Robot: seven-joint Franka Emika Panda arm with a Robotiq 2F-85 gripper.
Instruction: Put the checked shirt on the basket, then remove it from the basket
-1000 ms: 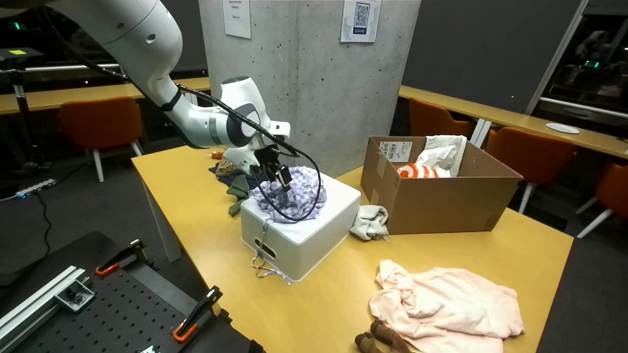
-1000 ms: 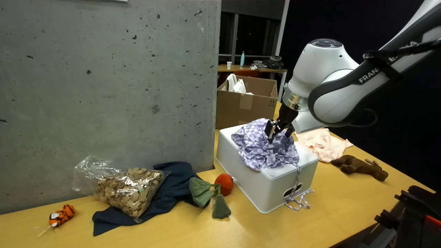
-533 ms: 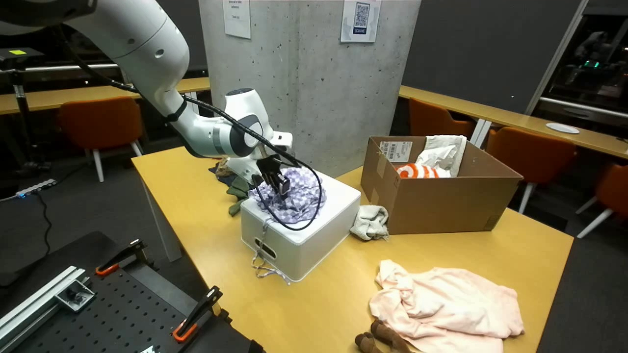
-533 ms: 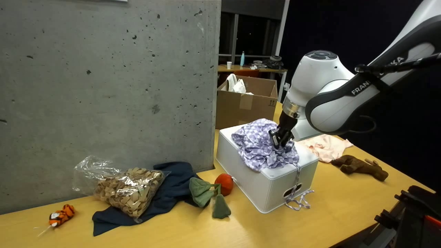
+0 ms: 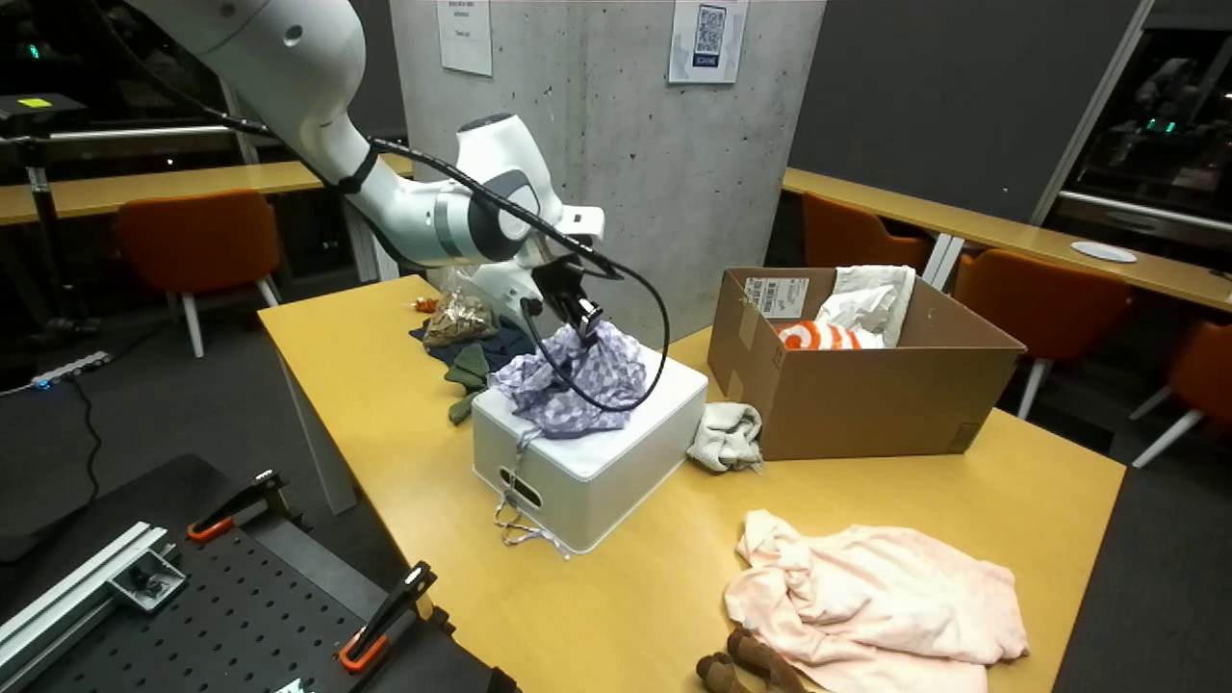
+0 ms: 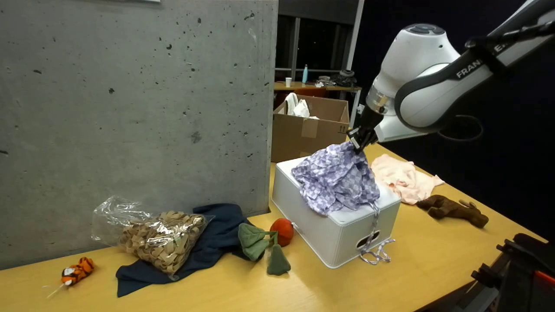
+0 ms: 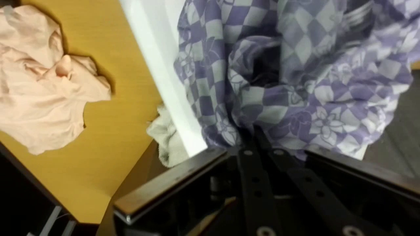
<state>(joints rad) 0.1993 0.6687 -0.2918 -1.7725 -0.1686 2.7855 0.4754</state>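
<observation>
The purple-and-white checked shirt [image 5: 606, 375] lies bunched on top of the white basket [image 5: 616, 481], whose flat face is up. Its cord hangs down the wall with the handle hole, onto the table. In both exterior views a fold of the shirt [image 6: 338, 182] is drawn up into a peak at my gripper [image 6: 358, 147], above the basket [image 6: 312, 225]. In the wrist view the fingers of my gripper [image 7: 251, 132] are together, with shirt cloth [image 7: 328, 121] gathered at the tips. Cloth hides the very ends of the fingertips.
Beside the basket stand a cardboard box [image 5: 866, 404] and a grey cloth [image 5: 727, 436]. A pink garment [image 5: 876, 597] and a brown plush [image 6: 453, 210] lie on the table. Near the pillar are a plush with green leaves [image 6: 277, 260], a navy cloth [image 6: 217, 242] and a bag [image 6: 164, 238].
My gripper first went down into the shirt and shut. It has since risen, pulling a fold of the shirt up with it. The basket has stayed in place.
</observation>
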